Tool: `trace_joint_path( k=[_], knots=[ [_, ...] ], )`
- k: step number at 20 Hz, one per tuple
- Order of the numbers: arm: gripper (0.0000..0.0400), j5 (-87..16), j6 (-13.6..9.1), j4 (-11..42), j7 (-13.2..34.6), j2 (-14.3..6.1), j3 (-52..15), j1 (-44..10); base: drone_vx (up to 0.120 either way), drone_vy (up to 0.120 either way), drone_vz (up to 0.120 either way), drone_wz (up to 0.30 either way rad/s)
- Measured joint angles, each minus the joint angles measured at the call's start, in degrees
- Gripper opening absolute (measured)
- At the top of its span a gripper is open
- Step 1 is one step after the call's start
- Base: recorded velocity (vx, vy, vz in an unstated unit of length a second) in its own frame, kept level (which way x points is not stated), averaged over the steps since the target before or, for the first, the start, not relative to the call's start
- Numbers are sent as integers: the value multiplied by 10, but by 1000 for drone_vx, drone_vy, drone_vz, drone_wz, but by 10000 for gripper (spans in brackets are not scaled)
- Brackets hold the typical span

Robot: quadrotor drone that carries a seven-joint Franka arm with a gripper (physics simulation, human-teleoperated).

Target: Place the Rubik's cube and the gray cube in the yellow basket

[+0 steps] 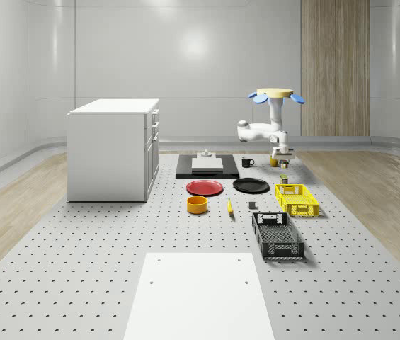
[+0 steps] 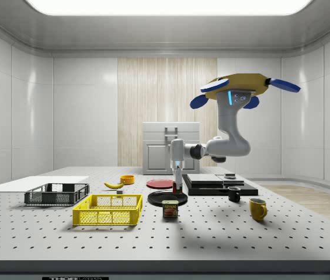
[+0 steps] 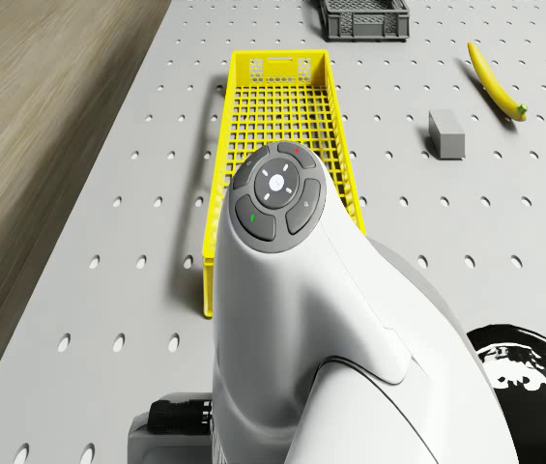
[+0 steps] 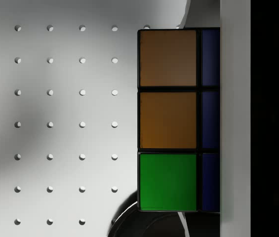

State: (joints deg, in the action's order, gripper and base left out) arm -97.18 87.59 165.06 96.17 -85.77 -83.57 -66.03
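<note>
Drone hovers over the table's far right corner area, and the yellow basket point(image 1: 296, 199) sits wide open on top, so dropping in from above is easy. Watch the can point(image 2: 170, 209) and black plate point(image 1: 250, 185) right beside it (mugs point(image 2: 257, 208) crowd farther back).

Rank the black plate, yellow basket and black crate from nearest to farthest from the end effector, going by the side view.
From the end effector:
1. Black plate, just below it.
2. Yellow basket, toward the side view's left.
3. Black crate, farthest toward the side view's left.
</note>
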Motion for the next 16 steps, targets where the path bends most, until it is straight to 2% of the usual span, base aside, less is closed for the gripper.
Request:
trace_joint_path(
  k=[12,16],
  knots=[
    [325,6,13,0,1,-14,-2,-2,120,0,0,0],
    [325,7,17,0,2,-19,-3,-2,120,0,-110,0]
  ],
)
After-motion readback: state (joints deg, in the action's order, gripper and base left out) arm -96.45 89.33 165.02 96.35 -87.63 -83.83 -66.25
